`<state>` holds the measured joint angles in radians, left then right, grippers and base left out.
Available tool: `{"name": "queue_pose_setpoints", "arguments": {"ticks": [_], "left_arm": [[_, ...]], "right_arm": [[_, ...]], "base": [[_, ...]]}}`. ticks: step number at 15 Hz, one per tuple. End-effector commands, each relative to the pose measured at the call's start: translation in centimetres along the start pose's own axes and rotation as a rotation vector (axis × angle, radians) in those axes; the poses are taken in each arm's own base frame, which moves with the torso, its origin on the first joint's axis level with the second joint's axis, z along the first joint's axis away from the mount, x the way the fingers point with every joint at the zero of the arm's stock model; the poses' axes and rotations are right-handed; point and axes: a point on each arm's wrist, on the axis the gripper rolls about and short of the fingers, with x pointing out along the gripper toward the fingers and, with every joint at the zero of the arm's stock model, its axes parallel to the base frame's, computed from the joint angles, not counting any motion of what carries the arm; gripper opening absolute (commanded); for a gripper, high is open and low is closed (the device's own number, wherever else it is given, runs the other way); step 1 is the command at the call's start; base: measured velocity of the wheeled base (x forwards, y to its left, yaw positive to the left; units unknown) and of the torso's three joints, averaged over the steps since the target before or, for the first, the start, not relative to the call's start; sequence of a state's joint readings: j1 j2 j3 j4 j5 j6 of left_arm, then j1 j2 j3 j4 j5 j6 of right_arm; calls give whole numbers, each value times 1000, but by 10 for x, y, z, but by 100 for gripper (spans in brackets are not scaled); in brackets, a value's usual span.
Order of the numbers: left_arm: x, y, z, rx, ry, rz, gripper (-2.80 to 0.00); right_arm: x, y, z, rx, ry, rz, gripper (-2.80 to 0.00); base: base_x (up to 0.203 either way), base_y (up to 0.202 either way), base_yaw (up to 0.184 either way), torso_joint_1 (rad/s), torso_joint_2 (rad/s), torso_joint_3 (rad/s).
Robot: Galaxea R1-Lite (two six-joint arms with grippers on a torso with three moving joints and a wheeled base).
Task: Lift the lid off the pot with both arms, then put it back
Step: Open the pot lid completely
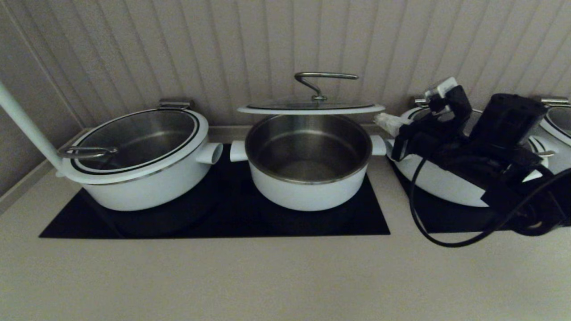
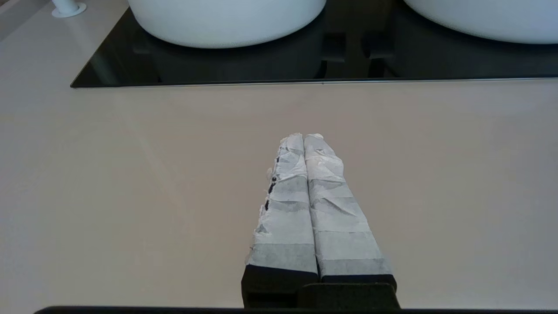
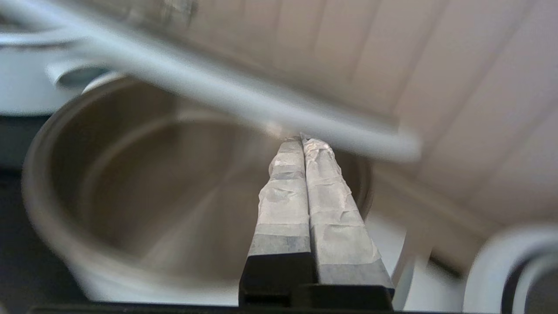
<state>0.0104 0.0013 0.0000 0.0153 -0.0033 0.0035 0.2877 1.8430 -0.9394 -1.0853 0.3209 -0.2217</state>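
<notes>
Wide white pot with its own glass lid sat leftmost on the black cooktop. Left gripper hovered over bare counter near the cooktop's front edge, taped fingers pressed together, gripping nothing (not visible in head view). Pot stood centre, uncovered, steel interior showing. Lid hung level above the pot's rear rim. Right gripper had its fingers pinched together, tips at the lid's white rim; a real grip on it couldn't be confirmed.
</notes>
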Motion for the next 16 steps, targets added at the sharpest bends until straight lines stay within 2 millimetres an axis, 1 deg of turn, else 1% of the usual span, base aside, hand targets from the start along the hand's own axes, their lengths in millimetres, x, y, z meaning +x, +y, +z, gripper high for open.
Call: {"name": "queue_pose_setpoints", "arguments": {"ticks": [1,3,6,10,16], "left_arm": [[0,0,0,1,-1,1,-280],[0,0,0,1,0,1,-280],[0,0,0,1,0,1,-280],[0,0,0,0,0,1,-280],[0,0,0,1,-1,1,-280]], "right_arm": [[18,-2,-4,-38,-37,3,-280],[22,-2,2,-63,-87,0,-280],[24,-3,3,-72,-114,-7,-280],[34,-9,17,-108,-179,-26,-280],[32,-13,33,-129,-216,-41,-280]], "base": [[0,0,0,0,0,0],[0,0,0,0,0,0],[0,0,0,0,0,0],[0,0,0,0,0,0],[0,0,0,0,0,0]]}}
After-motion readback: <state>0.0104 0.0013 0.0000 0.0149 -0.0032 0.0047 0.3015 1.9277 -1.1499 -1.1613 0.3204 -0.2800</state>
